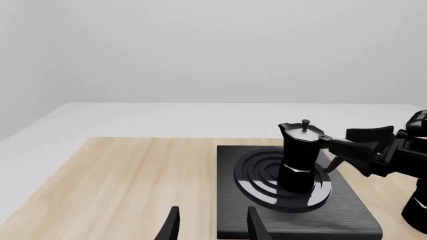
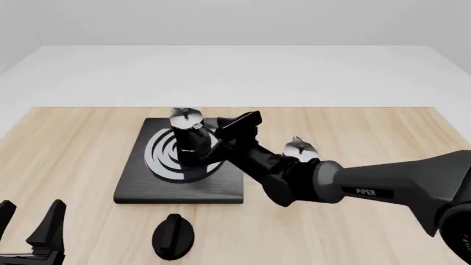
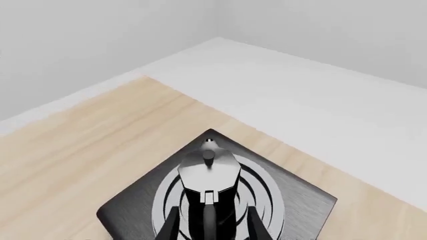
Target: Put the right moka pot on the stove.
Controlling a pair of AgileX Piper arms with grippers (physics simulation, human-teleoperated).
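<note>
The right moka pot [image 2: 193, 141], black with a silver lid, stands upright on the silver rings of the stove [image 2: 140, 187]. It also shows in the left wrist view [image 1: 300, 150] and in the right wrist view [image 3: 208, 170]. My right gripper [image 2: 235, 126] is open, with a finger on each side of the pot's handle and a gap to both. The fingers [image 3: 170, 225] frame the handle from the right. My left gripper [image 2: 30, 221] is open and empty at the near left corner of the table, far from the pot.
The other moka pot [image 2: 299, 148] stands right of the stove, mostly hidden behind my right arm; only its silver lid shows. A small black oval knob [image 2: 173, 236] lies on the table just in front of the stove.
</note>
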